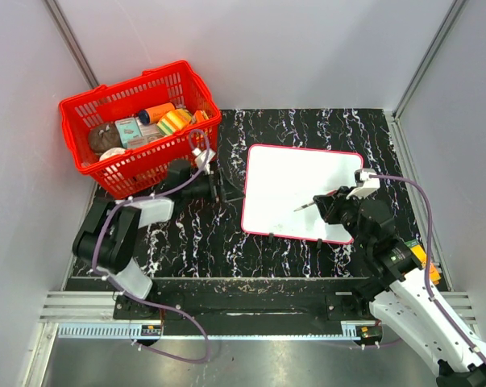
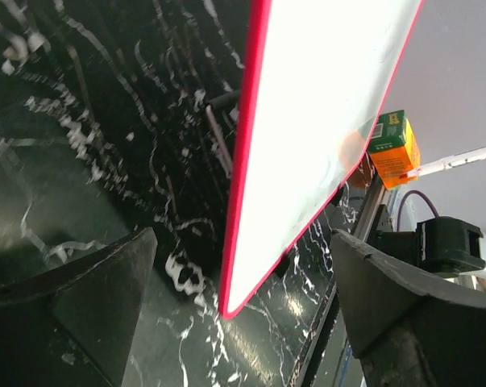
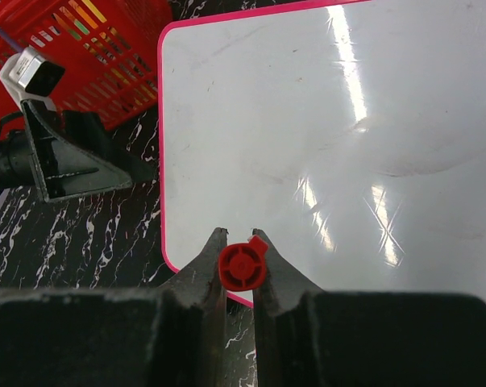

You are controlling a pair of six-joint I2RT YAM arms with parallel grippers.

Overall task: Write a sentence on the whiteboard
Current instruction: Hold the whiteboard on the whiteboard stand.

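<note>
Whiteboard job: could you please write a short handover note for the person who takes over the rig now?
Left end effector: open, empty, beside the left edge of the whiteboard.
Right end effector: shut on a red marker, tip over the board's near part; contact unclear.
Whiteboard: flat on the table, no writing visible.
Done: marker is in grip.
Left: all the writing.

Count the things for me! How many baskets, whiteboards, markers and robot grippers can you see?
red basket: 1
whiteboard: 1
red marker: 1
grippers: 2 (left gripper, right gripper)
total: 5
</note>
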